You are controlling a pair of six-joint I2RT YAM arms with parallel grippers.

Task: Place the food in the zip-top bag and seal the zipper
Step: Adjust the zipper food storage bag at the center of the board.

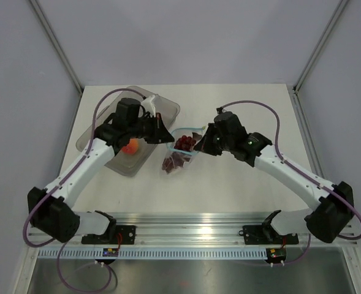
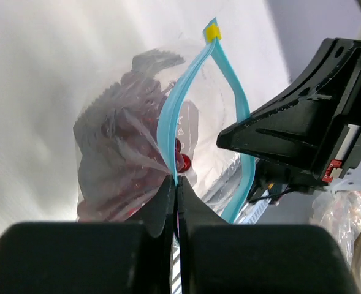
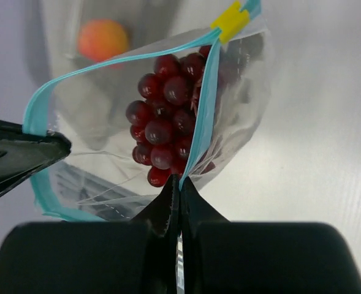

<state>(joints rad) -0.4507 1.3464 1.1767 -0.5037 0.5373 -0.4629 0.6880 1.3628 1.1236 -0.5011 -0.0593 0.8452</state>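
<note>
The clear zip-top bag point(image 1: 179, 156) hangs between my two grippers with its mouth held open. The dark red grapes point(image 3: 165, 125) lie inside it, and through the plastic they also show as grapes point(image 2: 181, 160) in the left wrist view. My left gripper point(image 2: 176, 181) is shut on one side of the blue-teal zipper point(image 2: 171, 116). Pinching the opposite side of the zipper point(image 3: 203, 116), my right gripper point(image 3: 179, 182) is shut too. A yellow slider point(image 3: 231, 17) sits at the far end of the strip. The orange-red peach point(image 1: 131, 146) rests outside the bag on the tray, under the left arm.
A translucent grey tray point(image 1: 122, 164) lies at the left of the white table, beneath the left arm's wrist. The left gripper point(image 1: 166, 136) and right gripper point(image 1: 200, 146) stand close together over the table's middle. Metal frame posts rise at the table's back corners.
</note>
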